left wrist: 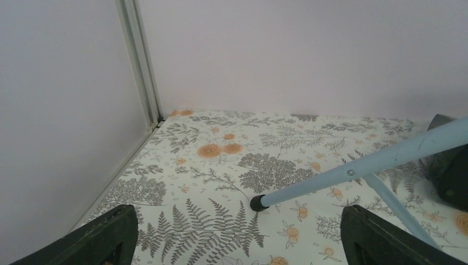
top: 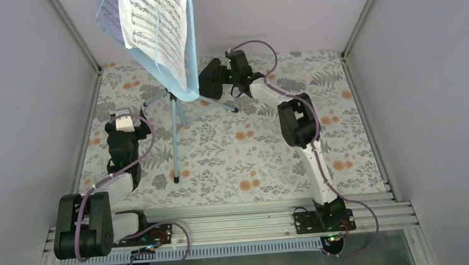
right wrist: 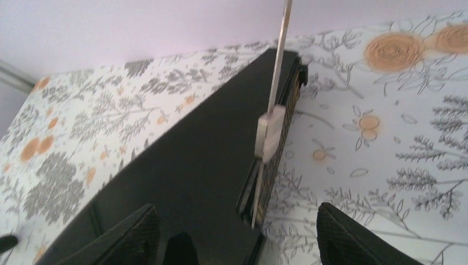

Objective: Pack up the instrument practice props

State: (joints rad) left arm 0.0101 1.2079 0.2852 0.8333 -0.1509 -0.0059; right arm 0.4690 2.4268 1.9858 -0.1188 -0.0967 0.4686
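The left gripper (left wrist: 240, 240) is held well above the floral cloth (left wrist: 221, 165) with its jaws spread wide and nothing lying between them. Just ahead of it, one leg (left wrist: 353, 171) of the stand (top: 175, 137) is slanting down to a black foot resting on the cloth, and a dark edge of the metronome (left wrist: 450, 176) is showing at the far right.

The right gripper (right wrist: 237, 243) is also standing apart. Its two fingers (right wrist: 353, 237) are straddling the near end of the metronome, but I am not seeing either one pressing on it. The silver rod with its pale weight (right wrist: 270, 132) is running along the metronome's face.

From above, I am watching the metronome sitting on the cloth near the back wall, just right of the stand's legs. The stand is standing upright at rear left of centre, carrying a white page (top: 154, 25) in front and a lavender page (top: 107, 13) behind it.
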